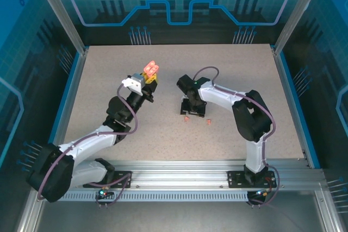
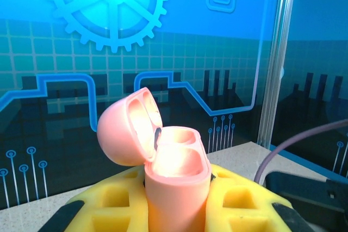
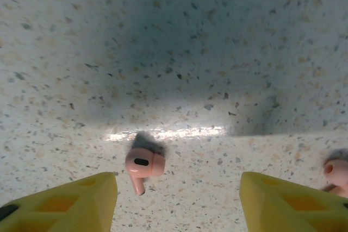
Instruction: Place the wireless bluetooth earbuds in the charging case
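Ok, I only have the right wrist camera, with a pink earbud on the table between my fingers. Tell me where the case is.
Observer: The left gripper is shut on the pink case.
Operator: Give me the lid.
Observer: The lid is hinged open, and the case stands upright.
Operator: Now place it for me.
Observer: It is held above the table, to the left of the right gripper and the pink earbud.
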